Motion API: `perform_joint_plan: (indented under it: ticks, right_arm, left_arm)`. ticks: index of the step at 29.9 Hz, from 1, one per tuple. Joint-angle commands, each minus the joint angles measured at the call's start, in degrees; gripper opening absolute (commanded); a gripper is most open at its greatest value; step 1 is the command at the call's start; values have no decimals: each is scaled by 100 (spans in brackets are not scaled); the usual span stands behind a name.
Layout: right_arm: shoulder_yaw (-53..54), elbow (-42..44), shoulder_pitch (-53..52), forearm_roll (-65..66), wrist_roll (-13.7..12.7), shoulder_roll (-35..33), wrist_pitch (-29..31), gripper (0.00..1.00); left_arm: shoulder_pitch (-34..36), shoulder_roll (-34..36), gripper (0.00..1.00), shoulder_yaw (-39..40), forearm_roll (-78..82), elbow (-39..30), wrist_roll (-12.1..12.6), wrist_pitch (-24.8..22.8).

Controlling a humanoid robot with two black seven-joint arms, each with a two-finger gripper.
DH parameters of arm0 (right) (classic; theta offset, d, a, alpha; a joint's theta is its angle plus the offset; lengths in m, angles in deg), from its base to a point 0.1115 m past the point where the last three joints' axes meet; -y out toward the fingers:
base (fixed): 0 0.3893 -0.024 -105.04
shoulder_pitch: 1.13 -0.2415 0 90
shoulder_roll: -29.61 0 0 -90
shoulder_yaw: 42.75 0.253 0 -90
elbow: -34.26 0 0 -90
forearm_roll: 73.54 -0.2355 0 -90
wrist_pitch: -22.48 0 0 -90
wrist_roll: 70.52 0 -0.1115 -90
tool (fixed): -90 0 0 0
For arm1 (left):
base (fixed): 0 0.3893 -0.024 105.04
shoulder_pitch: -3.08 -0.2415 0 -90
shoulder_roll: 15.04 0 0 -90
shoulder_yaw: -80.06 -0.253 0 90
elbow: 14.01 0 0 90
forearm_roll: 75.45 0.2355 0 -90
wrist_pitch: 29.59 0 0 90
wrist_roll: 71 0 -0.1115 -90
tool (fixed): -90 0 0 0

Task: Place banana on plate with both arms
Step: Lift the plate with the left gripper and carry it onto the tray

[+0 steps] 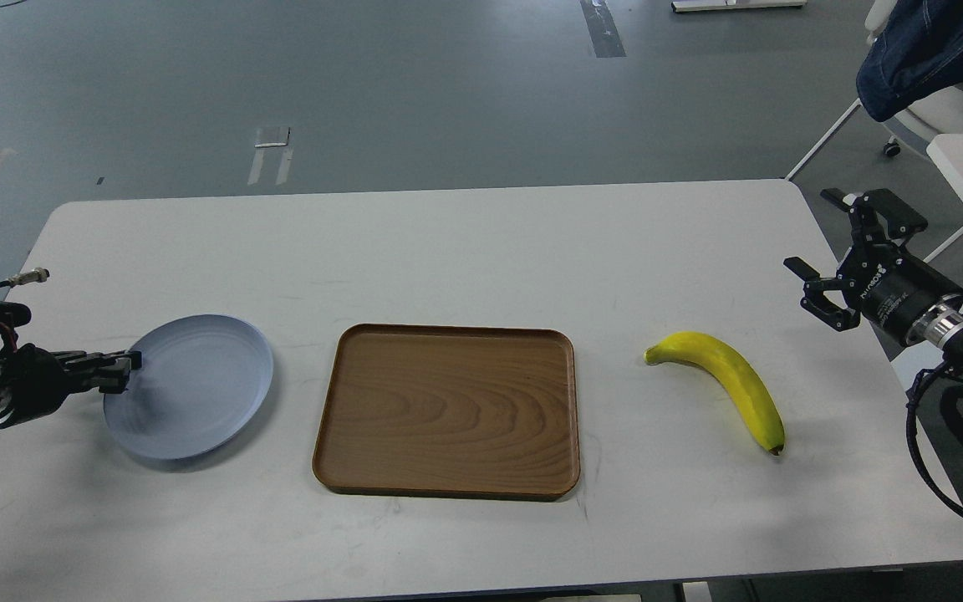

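Observation:
The pale blue-grey plate (193,389) lies on the white table at the left, and its shadow suggests its left side is slightly raised. My left gripper (124,366) comes in from the left edge, its fingers closed together on the plate's left rim. The yellow banana (732,380) lies on the table at the right, stem end to the upper left and dark tip to the lower right. My right gripper (812,232) is open and empty, held above the table's right edge, up and to the right of the banana.
A rectangular brown wood-grain tray (448,334) lies in the middle of the table between plate and banana. The white table (465,242) ends close to both arms. A chair with dark cloth (924,50) and another white table stand at the far right.

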State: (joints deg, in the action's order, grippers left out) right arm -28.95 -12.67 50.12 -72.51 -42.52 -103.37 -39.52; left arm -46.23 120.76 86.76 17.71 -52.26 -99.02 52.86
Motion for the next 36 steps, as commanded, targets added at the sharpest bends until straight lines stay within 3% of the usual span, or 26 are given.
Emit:
perform_joint_plan:
  ticks: [1,6,9,14,22,36]
  right_arm:
    - [0,0,0,3,0,0,0,100]
    - [0,-9,0,3,0,0,0,100]
    - [0,-9,0,3,0,0,0,100]
    - [0,0,-9,3,0,0,0,100]
    - [0,9,-9,3,0,-9,0,100]
    - [-17,44,-27,3,0,-61,0,100]
  left_arm:
    - [27,0,0,7,-17,-6,1,-9]
    - [159,96,0,8,-649,-173,1,-299]
    - [571,140,0,8,-1018,-331,1,-1009]
    - [1133,131,0,16,-1195,-568,1,-1442]
    - [1548,-87,0,-1,-714,-1447,1,-1486]
    - [1794,-1889,0,-54,-176,-1185,1,-1486]
